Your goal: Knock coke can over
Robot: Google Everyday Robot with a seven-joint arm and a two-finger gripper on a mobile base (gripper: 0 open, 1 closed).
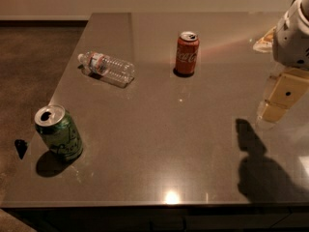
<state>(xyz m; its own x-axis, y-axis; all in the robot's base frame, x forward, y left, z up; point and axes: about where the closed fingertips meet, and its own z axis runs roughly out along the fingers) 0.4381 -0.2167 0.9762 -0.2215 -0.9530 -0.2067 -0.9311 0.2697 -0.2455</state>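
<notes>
The coke can (187, 53) is red with white script and a silver top. It stands upright on the grey table (159, 144), towards the far middle. My gripper (276, 104) hangs at the right edge of the view, above the table, below the white arm housing (293, 35). It is well to the right of the coke can, nearer the front, and apart from it. Its shadow falls on the table below it.
A green can (59, 132) with a silver top stands upright near the table's front left corner. A clear plastic water bottle (107, 67) lies on its side at the far left. Dark carpet floor lies beyond the left edge. A pale finger of my gripper hangs at the far right.
</notes>
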